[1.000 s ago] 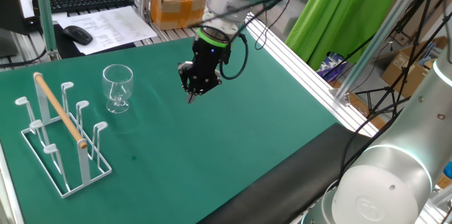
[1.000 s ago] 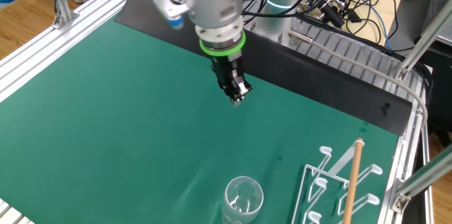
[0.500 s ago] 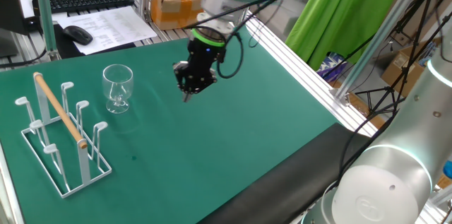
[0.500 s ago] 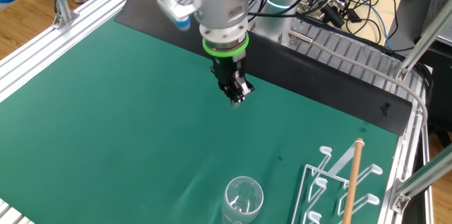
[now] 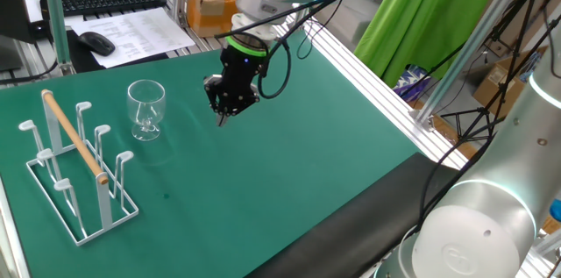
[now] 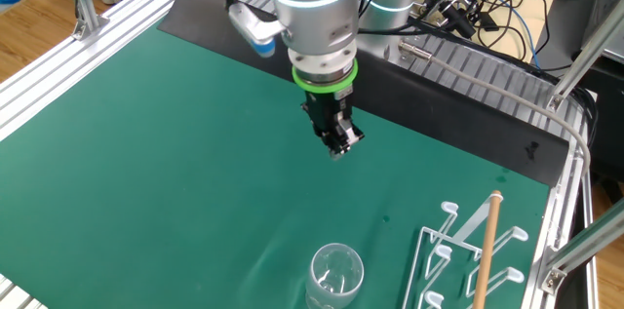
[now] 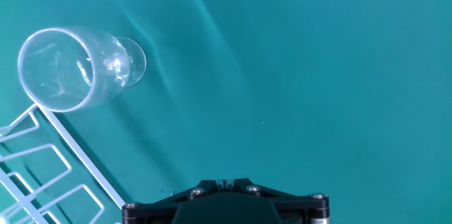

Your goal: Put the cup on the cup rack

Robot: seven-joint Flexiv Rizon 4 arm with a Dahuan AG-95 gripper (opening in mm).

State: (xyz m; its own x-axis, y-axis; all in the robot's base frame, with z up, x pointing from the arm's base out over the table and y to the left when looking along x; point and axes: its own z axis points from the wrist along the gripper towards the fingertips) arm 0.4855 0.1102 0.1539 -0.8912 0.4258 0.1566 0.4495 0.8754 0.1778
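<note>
One arm, one cup (image 5: 145, 109), one cup rack (image 5: 75, 177) on the green surface (image 5: 289, 164).
No readable writing shows anywhere. The arm reaches in from above, its gripper (image 5: 223, 118) pointing steeply down, fingers pressed together and holding nothing. The cup stands upright beside the rack, apart from the gripper.

Hand view: closed fingertips just visible, with the hand's linkage, at the bottom edge; cup rack (image 7: 42, 171) clipped by left and bottom edges, wooden rod not in shot. Other fixed view: cup (image 6: 336, 277) cut below the bowl, stem and foot lost; rack cropped too. Finger gap of the hand too small to resolve in either fixed view.
</note>
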